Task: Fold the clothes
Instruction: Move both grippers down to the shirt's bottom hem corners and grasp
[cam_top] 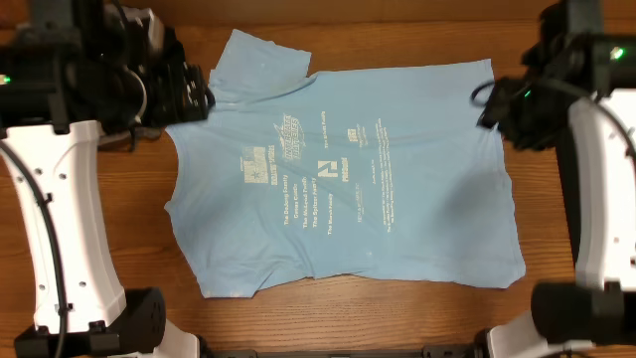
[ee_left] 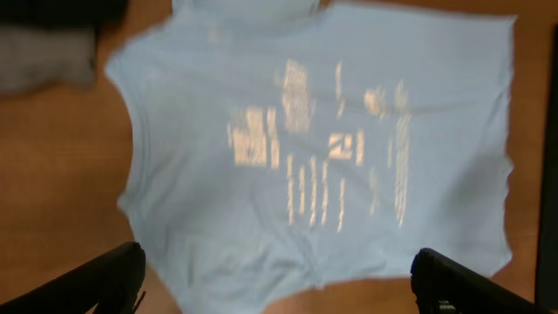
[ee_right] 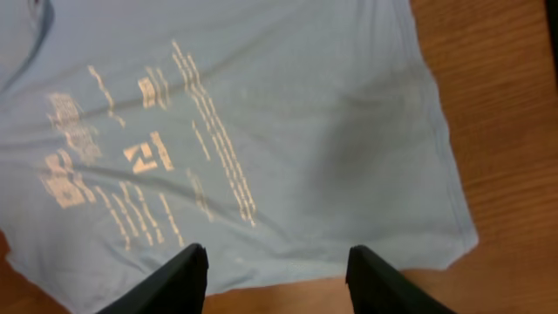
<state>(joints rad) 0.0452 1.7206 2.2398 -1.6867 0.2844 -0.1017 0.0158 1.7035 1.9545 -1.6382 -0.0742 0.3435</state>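
Observation:
A light blue T-shirt with small white print lies spread flat, print up, on the wooden table. One sleeve points toward the far left. My left gripper hovers by that sleeve, open and empty; in the left wrist view its fingers are spread wide above the shirt. My right gripper hovers over the far right corner, open and empty; in the right wrist view its fingers frame the shirt's edge. A grey garment and a black one lie to the left of the shirt.
Bare wood surrounds the shirt on all sides. The white arm bases stand at the near left and near right of the table. The shirt's lower edge lies close to the front.

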